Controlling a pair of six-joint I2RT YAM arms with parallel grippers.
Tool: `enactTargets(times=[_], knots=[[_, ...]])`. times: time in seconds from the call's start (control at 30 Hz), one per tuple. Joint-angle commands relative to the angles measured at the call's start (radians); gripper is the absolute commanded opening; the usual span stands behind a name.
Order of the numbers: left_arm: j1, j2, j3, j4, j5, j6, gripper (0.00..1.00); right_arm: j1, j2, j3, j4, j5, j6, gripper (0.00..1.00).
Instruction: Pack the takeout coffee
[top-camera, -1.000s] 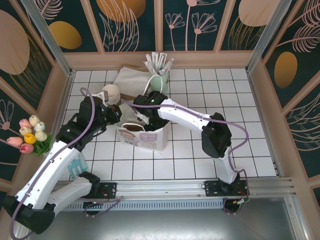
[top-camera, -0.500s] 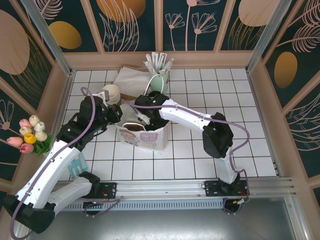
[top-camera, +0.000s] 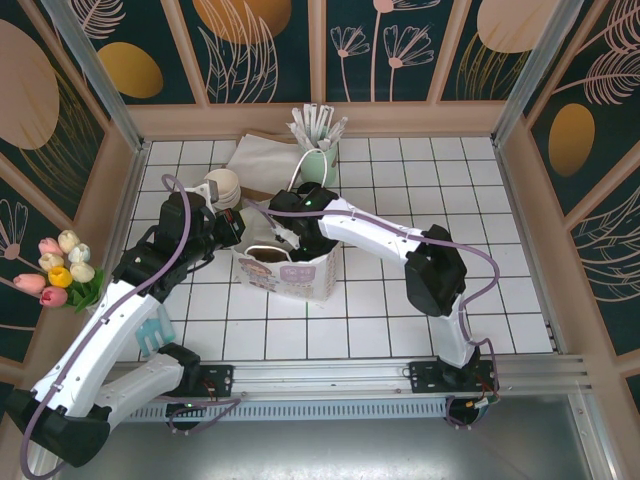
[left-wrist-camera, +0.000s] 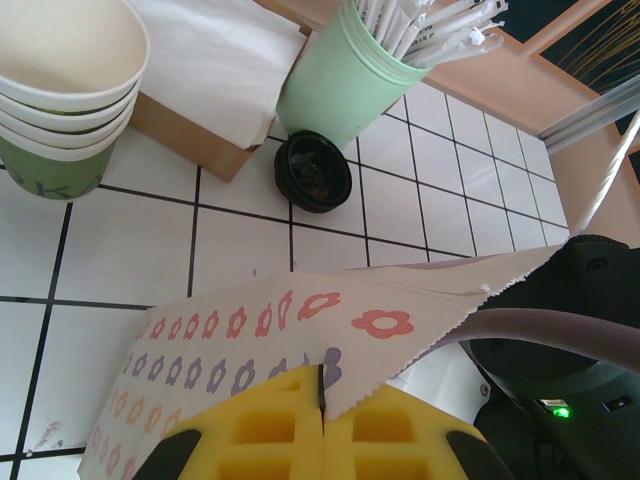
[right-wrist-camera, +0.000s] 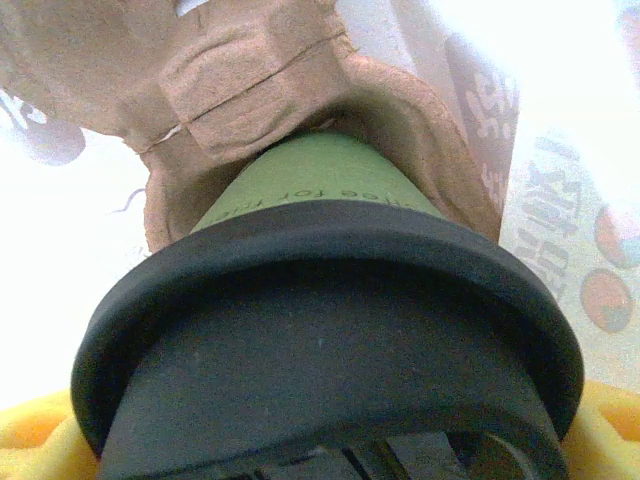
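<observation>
The takeout coffee (right-wrist-camera: 310, 180), a green cup under a black lid (right-wrist-camera: 330, 330), fills the right wrist view. My right gripper (right-wrist-camera: 320, 440) is shut on it, a yellow pad at each side. The cup's base sits low in a brown pulp carrier (right-wrist-camera: 250, 70) inside the flowered paper bag (top-camera: 300, 278). From above, the right gripper (top-camera: 300, 238) reaches down into the bag's mouth. My left gripper (left-wrist-camera: 322, 400) is shut on the bag's top edge (left-wrist-camera: 250, 330), holding it at the left side (top-camera: 237, 232).
A stack of lidless cups (left-wrist-camera: 60, 90) stands left of the bag. A mint holder of white sticks (left-wrist-camera: 345, 80), a loose black lid (left-wrist-camera: 313, 170) and a napkin box (left-wrist-camera: 210, 70) lie behind. Tulips (top-camera: 60, 270) sit by the left wall.
The right arm's wrist has stayed put over the bag's mouth. The left arm and the bag have stayed put.
</observation>
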Motion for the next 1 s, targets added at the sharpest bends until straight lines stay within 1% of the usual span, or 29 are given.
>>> enactTargets(times=[0.0, 0.97], knots=[[0.001, -0.016, 0.011, 0.039, -0.018, 0.001, 0.0, -0.027, 0.089, -0.063, -0.046, -0.008, 0.0, 0.51], [0.001, -0.014, 0.008, 0.041, -0.015, 0.0, 0.0, -0.027, 0.114, -0.077, -0.035, -0.015, -0.003, 0.51]])
